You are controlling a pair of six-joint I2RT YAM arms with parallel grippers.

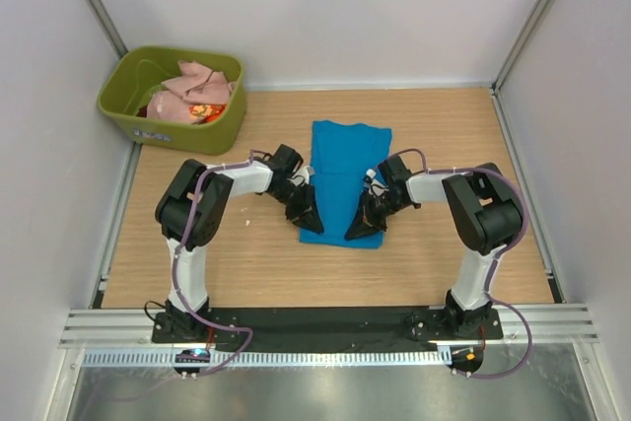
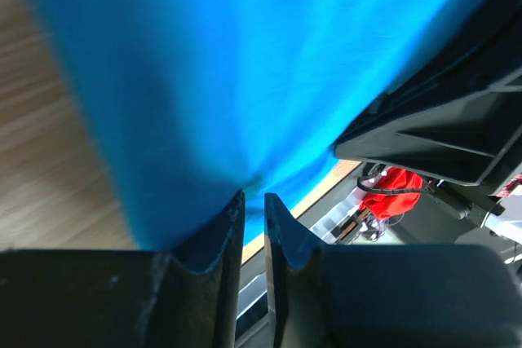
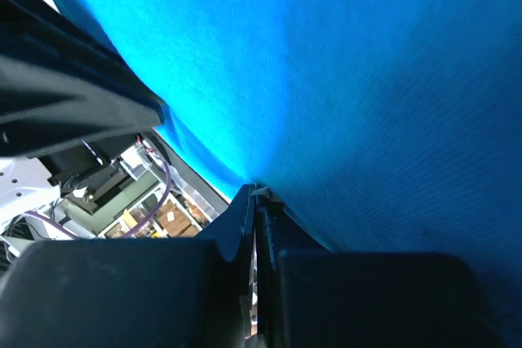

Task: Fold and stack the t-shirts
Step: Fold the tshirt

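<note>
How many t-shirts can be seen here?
3. A blue shirt is spread on the table. A pink shirt and a red-orange patterned shirt are bunched in the green tub at the far left. The tub may hide more.

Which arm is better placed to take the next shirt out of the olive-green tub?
Probably the left: the tub stands far left, nearer the left tool, which now grips the blue t-shirt.

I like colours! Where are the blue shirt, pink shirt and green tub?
blue shirt point(image 1: 346, 153): top view, its flat upper middle.
pink shirt point(image 1: 189, 94): top view, crumpled top fold.
green tub point(image 1: 181, 133): top view, its front wall.
</note>
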